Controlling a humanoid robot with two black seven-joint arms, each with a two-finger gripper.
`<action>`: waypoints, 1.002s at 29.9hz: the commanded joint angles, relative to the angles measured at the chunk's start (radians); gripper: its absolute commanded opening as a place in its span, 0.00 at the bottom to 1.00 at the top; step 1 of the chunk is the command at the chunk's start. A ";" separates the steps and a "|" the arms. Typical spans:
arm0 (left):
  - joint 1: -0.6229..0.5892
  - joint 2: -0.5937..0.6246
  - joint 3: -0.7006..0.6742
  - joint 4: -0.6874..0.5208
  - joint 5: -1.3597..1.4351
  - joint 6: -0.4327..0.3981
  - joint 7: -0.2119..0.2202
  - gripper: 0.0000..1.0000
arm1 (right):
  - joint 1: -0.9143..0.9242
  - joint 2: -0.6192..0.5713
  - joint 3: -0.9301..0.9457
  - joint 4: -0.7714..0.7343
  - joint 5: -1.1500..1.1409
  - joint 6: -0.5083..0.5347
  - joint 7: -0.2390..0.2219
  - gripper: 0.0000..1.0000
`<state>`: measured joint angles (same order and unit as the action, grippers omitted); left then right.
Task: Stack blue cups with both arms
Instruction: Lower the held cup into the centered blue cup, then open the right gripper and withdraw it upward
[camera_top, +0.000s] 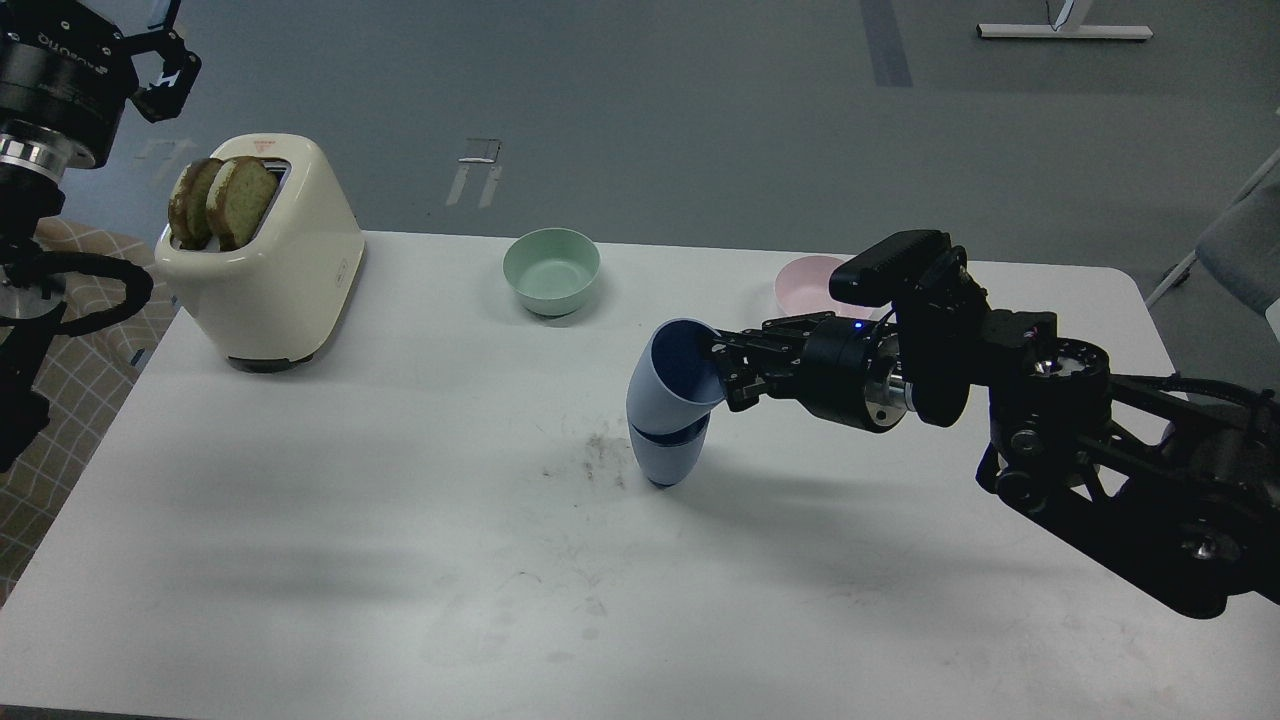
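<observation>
A blue cup (668, 462) stands upright on the white table (400, 560) near the middle. My right gripper (722, 375) is shut on the rim of a second blue cup (668, 385), which is tilted with its mouth toward the gripper. The base of the held cup sits inside the mouth of the standing cup. My left gripper (165, 55) is raised at the top left, above and to the left of the toaster, with its fingers apart and nothing in them.
A cream toaster (270, 265) with two toast slices stands at the back left. A mint-green bowl (552, 270) is at the back centre and a pale pink bowl (810, 285) behind my right arm. Dark smudges mark the table left of the cups.
</observation>
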<state>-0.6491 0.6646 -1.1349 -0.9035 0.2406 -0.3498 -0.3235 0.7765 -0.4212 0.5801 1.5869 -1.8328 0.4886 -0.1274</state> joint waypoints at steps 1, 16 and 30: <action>0.000 0.000 0.000 0.000 0.000 0.000 0.000 0.98 | -0.003 0.002 -0.002 -0.002 -0.002 0.000 0.000 0.00; 0.000 0.000 0.000 0.000 -0.001 -0.001 0.000 0.98 | -0.010 0.001 -0.005 -0.002 -0.002 0.000 -0.014 0.25; 0.000 0.000 0.000 0.000 -0.001 -0.001 0.000 0.98 | -0.008 0.018 0.059 0.001 0.001 0.000 -0.012 0.79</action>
<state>-0.6489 0.6645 -1.1352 -0.9035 0.2393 -0.3513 -0.3237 0.7685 -0.4097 0.5958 1.5889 -1.8331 0.4889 -0.1411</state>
